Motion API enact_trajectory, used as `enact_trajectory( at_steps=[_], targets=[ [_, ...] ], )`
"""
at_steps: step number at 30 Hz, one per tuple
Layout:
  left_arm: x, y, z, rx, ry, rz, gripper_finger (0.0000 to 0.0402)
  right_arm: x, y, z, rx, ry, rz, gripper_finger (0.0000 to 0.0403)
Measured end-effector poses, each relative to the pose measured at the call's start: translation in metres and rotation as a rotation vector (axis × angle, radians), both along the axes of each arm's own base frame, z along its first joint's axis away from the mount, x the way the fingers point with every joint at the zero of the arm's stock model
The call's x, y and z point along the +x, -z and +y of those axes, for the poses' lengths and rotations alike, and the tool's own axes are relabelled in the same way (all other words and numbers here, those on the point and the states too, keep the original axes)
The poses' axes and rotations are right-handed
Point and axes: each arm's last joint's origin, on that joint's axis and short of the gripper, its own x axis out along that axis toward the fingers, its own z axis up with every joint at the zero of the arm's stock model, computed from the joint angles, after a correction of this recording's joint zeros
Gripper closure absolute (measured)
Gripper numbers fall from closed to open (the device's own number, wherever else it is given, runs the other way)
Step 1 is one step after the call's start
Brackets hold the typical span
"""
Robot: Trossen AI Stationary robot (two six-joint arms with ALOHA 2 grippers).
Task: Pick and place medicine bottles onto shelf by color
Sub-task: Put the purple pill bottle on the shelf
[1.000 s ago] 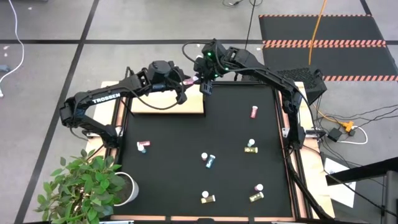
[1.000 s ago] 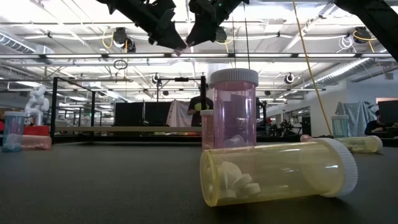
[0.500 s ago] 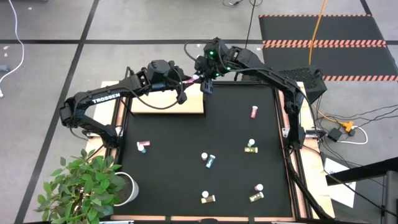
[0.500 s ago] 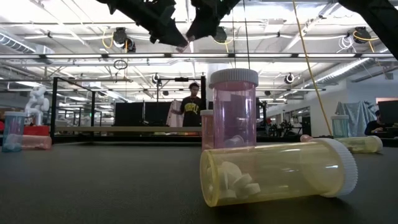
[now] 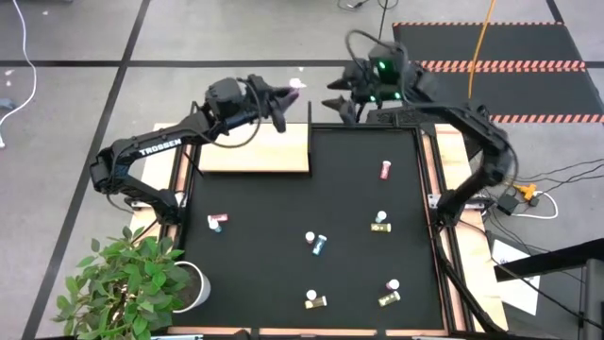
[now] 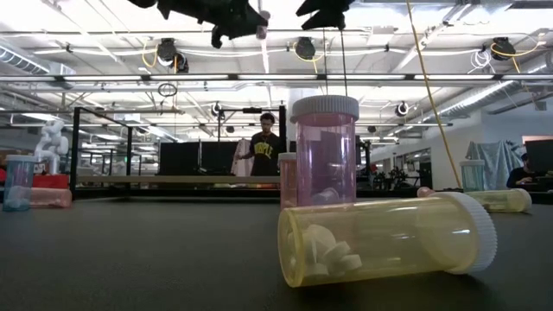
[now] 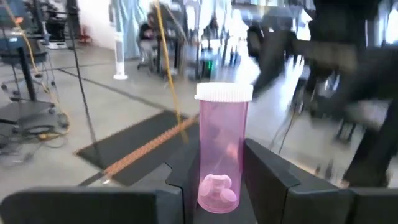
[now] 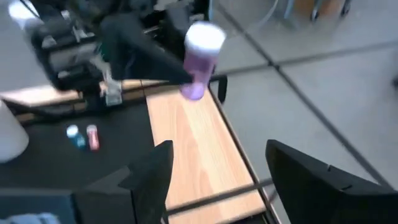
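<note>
- The left arm (image 5: pixel 142 151) carries the white word TROSSEN along its dark link; no other writing can be read, and the bottles' labels are too small to make out.
- The left gripper (image 5: pixel 283 101) is raised beyond the far edge of the shelf (image 5: pixel 253 151). Its fingers (image 7: pixel 273 180) clamp a pink bottle (image 7: pixel 221 149) by the lower body, so the white cap sticks out past the fingertips, and pills show at the bottle's base.
- The right gripper (image 5: pixel 342 102) hangs past the far edge of the black mat (image 5: pixel 311 217), apart from the pink bottle, with its jaws spread wide and nothing between them.
- Half a second ago the two grippers met tip to tip over the shelf's far right corner with the bottle between them. Now the right gripper has drawn back to the right and the left one has pulled away towards the far side, with the bottle in its grasp.
- The other bottles lie where they were on the mat: a second pink bottle (image 5: pixel 385 170) near the right side, a blue bottle (image 5: pixel 319 243) in the middle and a yellow bottle (image 5: pixel 314 299) near the front edge.
</note>
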Motion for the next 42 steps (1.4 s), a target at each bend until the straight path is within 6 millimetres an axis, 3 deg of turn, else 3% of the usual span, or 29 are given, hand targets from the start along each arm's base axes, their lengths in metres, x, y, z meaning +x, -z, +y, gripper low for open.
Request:
enact_trajectory(
  at_steps=[6,9,15,23,30,42],
  targets=[
    [0.002,-0.008,0.004,-0.207,0.024,-0.235,0.0291,-0.002,0.032,0.014,-0.051,0.019,-0.381,0.0149],
    [0.01,-0.006,0.003,-0.247,0.078,-0.285,0.0291,0.002,0.044,0.014,-0.043,0.025,-0.46,0.0149],
    [0.027,0.003,-0.002,-0.239,0.151,-0.302,0.0291,0.014,0.058,0.01,0.021,0.0,-0.433,0.0149],
    [0.033,0.003,-0.014,-0.125,0.187,-0.257,0.0291,0.014,0.058,0.009,0.11,-0.028,-0.451,0.0151],
    [0.038,0.004,-0.02,-0.104,0.203,-0.247,0.0291,0.022,0.067,0.005,0.194,-0.042,-0.449,0.0173],
    [0.039,0.007,-0.02,-0.078,0.204,-0.222,0.0291,0.02,0.064,0.007,0.215,-0.054,-0.465,0.0211]
  ],
)
